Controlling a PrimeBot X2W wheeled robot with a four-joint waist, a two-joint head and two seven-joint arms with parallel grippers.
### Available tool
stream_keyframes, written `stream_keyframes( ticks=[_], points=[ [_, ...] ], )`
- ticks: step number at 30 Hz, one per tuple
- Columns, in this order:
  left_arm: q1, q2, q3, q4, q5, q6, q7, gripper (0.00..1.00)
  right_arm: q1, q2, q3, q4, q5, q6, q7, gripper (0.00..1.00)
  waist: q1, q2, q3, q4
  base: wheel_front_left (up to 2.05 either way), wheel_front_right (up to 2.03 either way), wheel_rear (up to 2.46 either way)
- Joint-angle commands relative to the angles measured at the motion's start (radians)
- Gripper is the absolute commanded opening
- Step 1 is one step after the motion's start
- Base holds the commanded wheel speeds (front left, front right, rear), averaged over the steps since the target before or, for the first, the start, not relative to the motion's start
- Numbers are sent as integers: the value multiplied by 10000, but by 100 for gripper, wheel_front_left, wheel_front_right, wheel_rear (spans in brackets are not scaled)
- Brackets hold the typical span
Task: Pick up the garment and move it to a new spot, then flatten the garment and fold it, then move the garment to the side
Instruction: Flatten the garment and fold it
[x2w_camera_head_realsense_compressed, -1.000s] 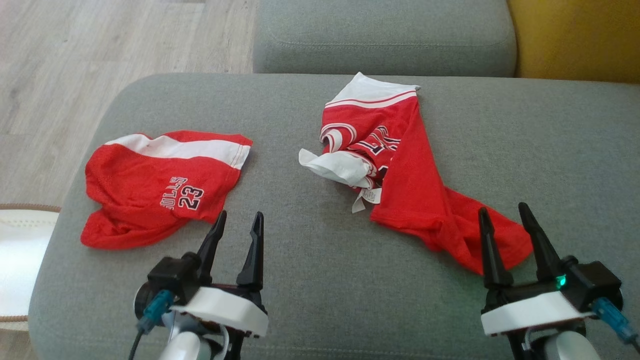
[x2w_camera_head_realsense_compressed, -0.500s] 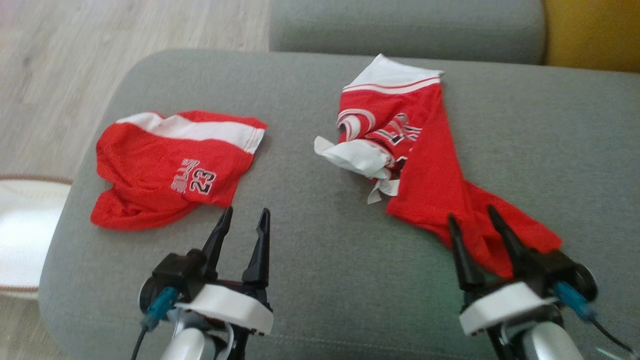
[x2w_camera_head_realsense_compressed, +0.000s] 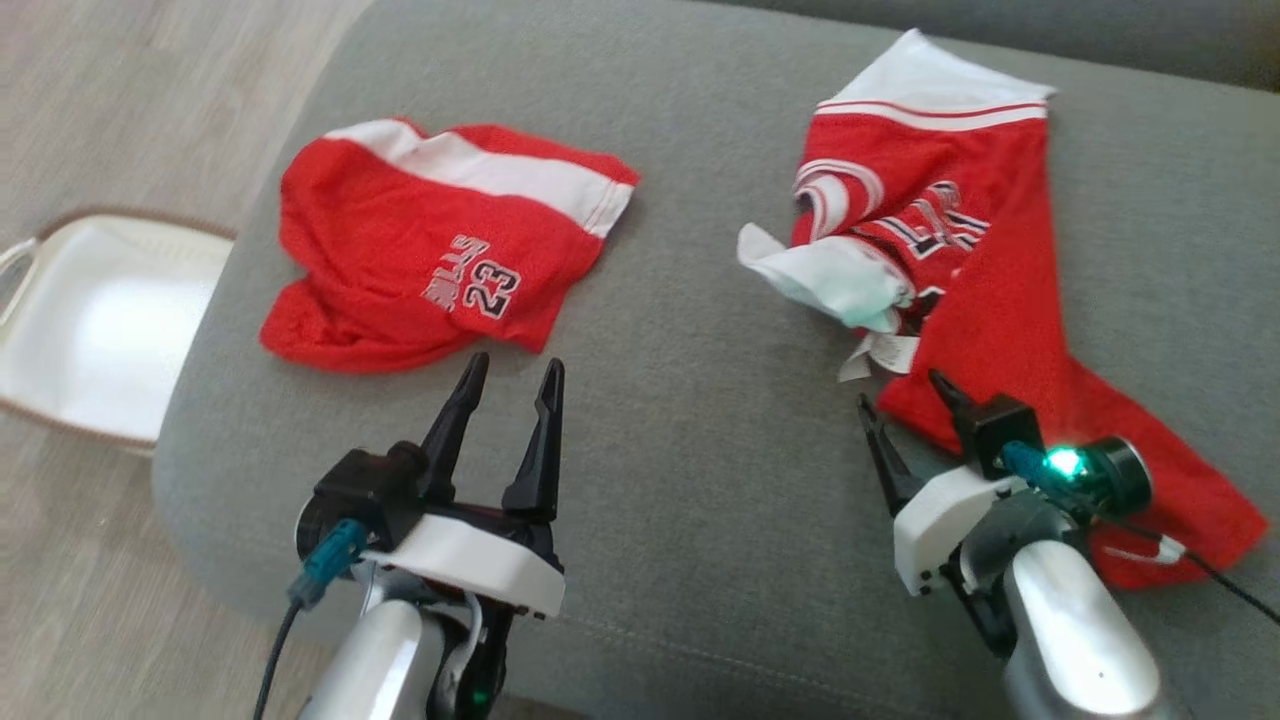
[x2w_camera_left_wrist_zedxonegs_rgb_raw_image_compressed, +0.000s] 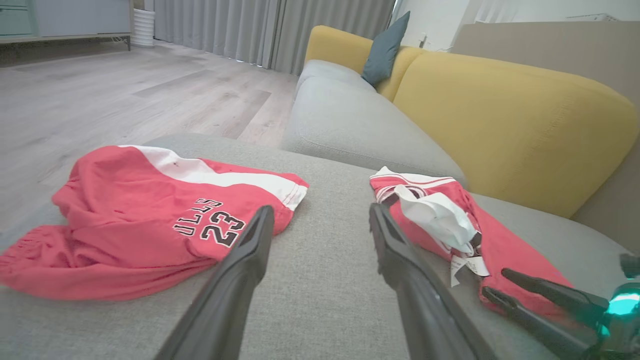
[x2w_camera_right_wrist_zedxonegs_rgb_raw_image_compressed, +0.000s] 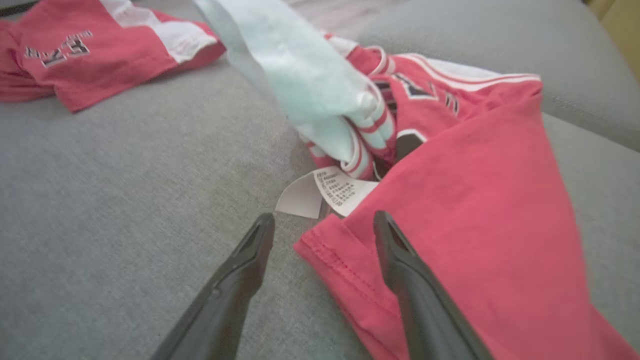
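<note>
Lying crumpled on the right of the grey cushion (x2w_camera_head_realsense_compressed: 700, 500), the red jersey (x2w_camera_head_realsense_compressed: 980, 300) has its near hem corner between the spread, empty fingers of the right gripper (x2w_camera_head_realsense_compressed: 900, 392). Closing here might pinch one layer only or catch the care label (x2w_camera_right_wrist_zedxonegs_rgb_raw_image_compressed: 325, 192), leaving the bundle to drag and twist. The left gripper (x2w_camera_head_realsense_compressed: 515, 362), also open and empty, hovers beside the red shorts (x2w_camera_head_realsense_compressed: 430, 250); a white basket (x2w_camera_head_realsense_compressed: 90, 320) sits off the cushion's left edge.

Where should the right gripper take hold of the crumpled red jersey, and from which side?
I would grip the hemmed red corner of the jersey, beside the care label. Come from the bare cushion side: that edge lies flat and free, and the open right gripper straddles it.
</note>
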Motion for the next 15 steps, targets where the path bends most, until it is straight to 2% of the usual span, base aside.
stream_keyframes(
  ticks=[1, 9, 10, 11, 15],
  points=[
    [-474, 41, 297, -293, -53, -1, -122, 100, -405, -17, 92, -108, -169, -6, 27, 100, 0, 0, 263, 285, 0, 0, 0],
    [-649, 41, 279, -275, -158, 28, -122, 100, -683, -17, -262, 828, -607, -6, 371, 100, 0, 0, 479, 498, 0, 0, 0],
    [-662, 41, 293, -264, -162, 36, -122, 100, -702, -16, -252, 890, -609, -6, 374, 82, 0, 0, 479, 482, 0, 0, 0],
    [-668, 41, 311, -251, -164, 44, -122, 100, -722, -16, -245, 934, -611, -6, 349, 0, 0, 0, 465, 447, 0, 0, 0],
    [-642, 41, 350, -185, -124, 54, -122, 100, -772, -16, -206, 864, -415, -6, 91, 0, 0, 0, 300, 212, 0, 0, 0]
  ],
)
